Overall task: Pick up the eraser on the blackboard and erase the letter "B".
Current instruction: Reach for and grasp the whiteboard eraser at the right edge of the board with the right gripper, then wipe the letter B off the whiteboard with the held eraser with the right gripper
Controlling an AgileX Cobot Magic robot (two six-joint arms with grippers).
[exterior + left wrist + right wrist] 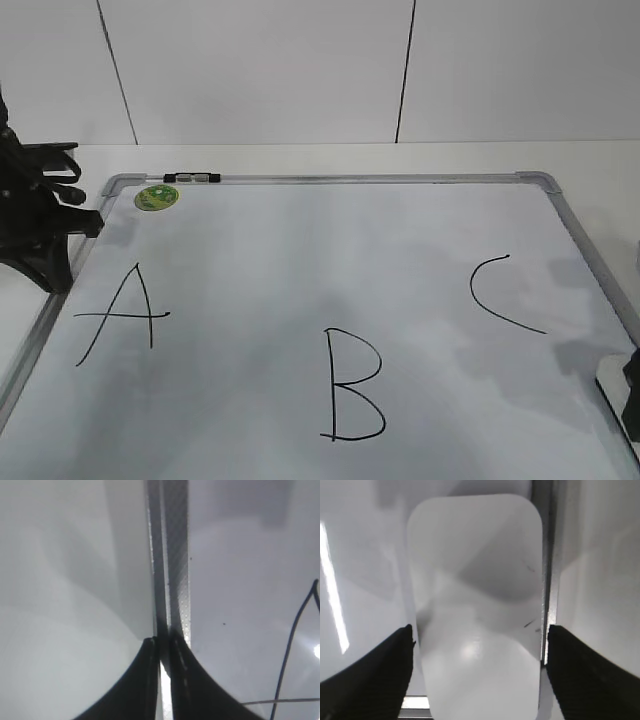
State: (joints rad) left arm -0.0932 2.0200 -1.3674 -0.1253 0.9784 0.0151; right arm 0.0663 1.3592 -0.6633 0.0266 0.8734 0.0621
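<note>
Right pincer (477,645) wide open, empty, straddling eraser (477,605); long axis runs straight ahead between fingers. Left pincer (165,645) shut, empty.

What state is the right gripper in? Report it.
Open. In the right wrist view the right gripper has its fingers spread either side of the eraser.

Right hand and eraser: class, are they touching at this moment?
Cannot tell. In the right wrist view the open right hand straddles the eraser, its fingers right at the eraser's edges, with no plain gap or contact showing.
</note>
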